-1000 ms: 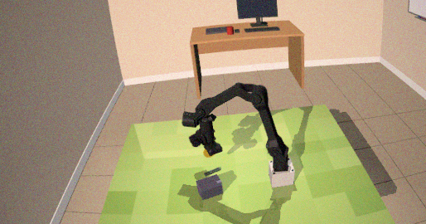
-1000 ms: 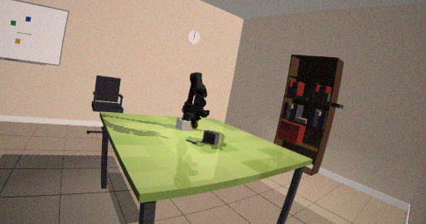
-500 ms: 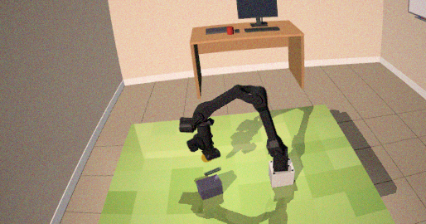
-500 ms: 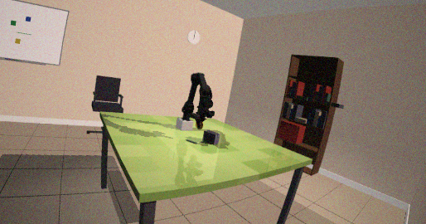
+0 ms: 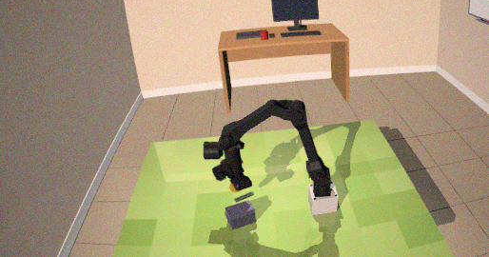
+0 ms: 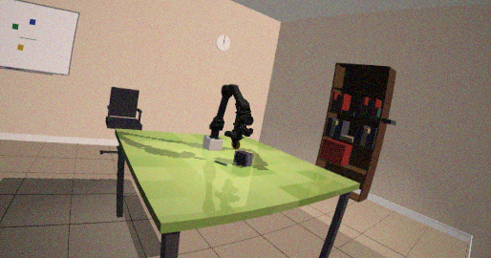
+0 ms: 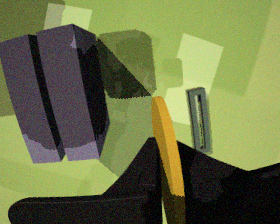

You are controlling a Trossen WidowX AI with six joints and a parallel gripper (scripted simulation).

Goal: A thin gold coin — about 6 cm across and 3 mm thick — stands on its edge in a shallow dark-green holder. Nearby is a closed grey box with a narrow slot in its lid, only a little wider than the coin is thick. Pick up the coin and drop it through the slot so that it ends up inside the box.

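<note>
My gripper (image 5: 236,186) (image 6: 236,142) (image 7: 157,143) is shut on the gold coin (image 5: 233,187) (image 6: 236,145) (image 7: 166,132). The coin is seen nearly edge-on in the wrist view, its lower part hidden between the dark fingers. It hangs above the table. The closed grey box (image 5: 241,216) (image 6: 244,159) (image 7: 66,90) stands left of the coin in the wrist view, its dark lid slot running lengthwise at a slant. The coin is not over the box. The empty dark-green holder (image 5: 244,196) (image 6: 221,162) (image 7: 207,127) lies right of the coin in the wrist view.
The green table (image 5: 162,219) (image 6: 191,191) bears the box, the holder and the arm's white base (image 5: 324,206) (image 6: 213,143). In the top view the holder lies between the coin and the box. A desk (image 5: 281,52) stands far behind.
</note>
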